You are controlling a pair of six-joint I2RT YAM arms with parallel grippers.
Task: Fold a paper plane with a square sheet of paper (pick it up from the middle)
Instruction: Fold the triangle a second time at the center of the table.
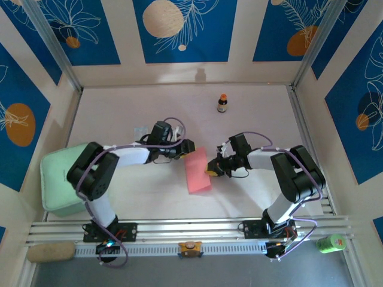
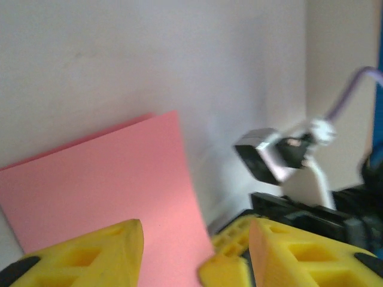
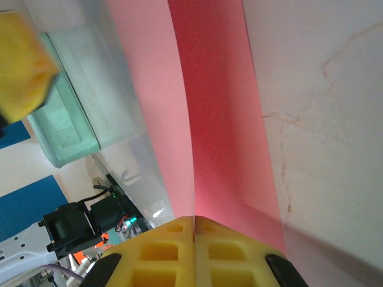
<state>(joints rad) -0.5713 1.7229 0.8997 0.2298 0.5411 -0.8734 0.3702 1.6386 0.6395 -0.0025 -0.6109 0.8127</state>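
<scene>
The work looks to be at an early fold. The square sheet of paper (image 1: 198,170) lies at the centre of the top view as a narrow upright rectangle, so I judge it doubled over once, and no pointed nose is formed yet.

The right tool (image 3: 193,226) has its yellow pads pressed together on the sheet's near edge. In the right wrist view a lighter band of pink and a shadowed one meet at a line running up from that pinch, which suggests a crease that is not yet pressed flat.

The left tool (image 2: 194,245) stands part-way open over the paper. Its two yellow fingers are apart at the bottom of the left wrist view, with pink showing in the gap and nothing clamped between them.

The next move probably calls for keeping the right pinch firm so the layers stay aligned. The left tool would then come down on the fold and press along it. Thin paper will slide or buckle on the smooth tabletop (image 1: 251,113) if it is pushed sideways rather than pressed down.

The left arm (image 1: 96,167) rises from the lower left, elbows out over the mint-green box (image 1: 57,191), and its forearm runs right to the sheet's upper left corner. The right arm (image 1: 293,170) mirrors it from the lower right, its forearm running left to the sheet's right edge.
</scene>
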